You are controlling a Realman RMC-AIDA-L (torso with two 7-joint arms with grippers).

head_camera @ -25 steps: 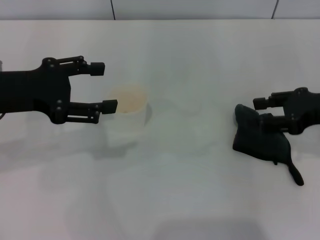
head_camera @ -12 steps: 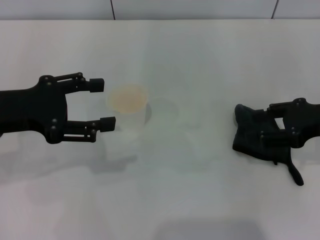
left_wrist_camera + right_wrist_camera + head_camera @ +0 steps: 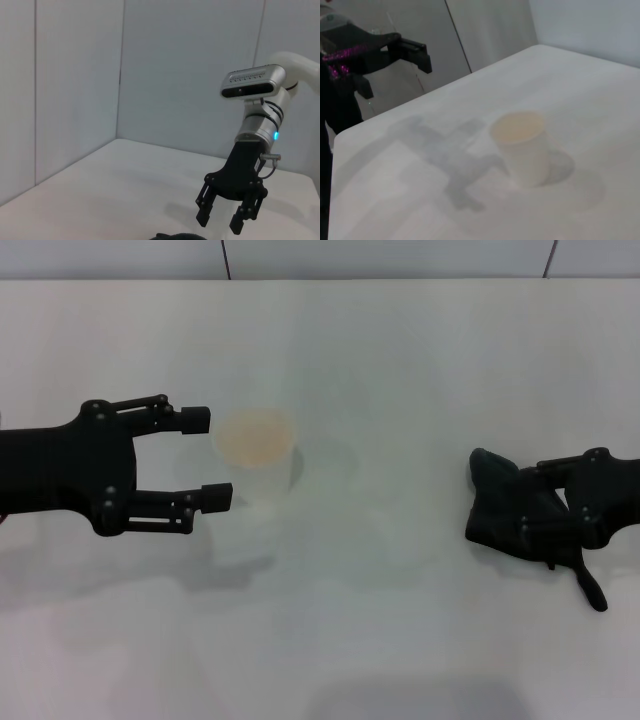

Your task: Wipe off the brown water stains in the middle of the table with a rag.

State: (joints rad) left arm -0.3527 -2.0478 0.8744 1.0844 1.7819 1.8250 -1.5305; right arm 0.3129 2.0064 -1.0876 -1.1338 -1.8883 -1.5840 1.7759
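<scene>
The black rag [image 3: 492, 512] lies lumpy on the white table [image 3: 380, 630] at the right, its thin tail [image 3: 592, 590] pointing toward the front. My right gripper [image 3: 535, 498] is low over the rag, open, with both fingers above it. The left wrist view shows this gripper [image 3: 227, 220] open just above the rag's edge [image 3: 176, 236]. My left gripper [image 3: 205, 458] is open and empty, hovering just left of a white paper cup [image 3: 256, 455]. No brown water stains show on the table in any view.
The paper cup with a tan inside stands left of the table's middle; it also shows in the right wrist view [image 3: 521, 147], with my left gripper [image 3: 395, 75] behind it. A wall runs along the table's far edge [image 3: 380, 278].
My right gripper has barely moved, staying low over the rag. My left gripper has drifted toward the front edge, staying open. The cup and the rag have not moved.
</scene>
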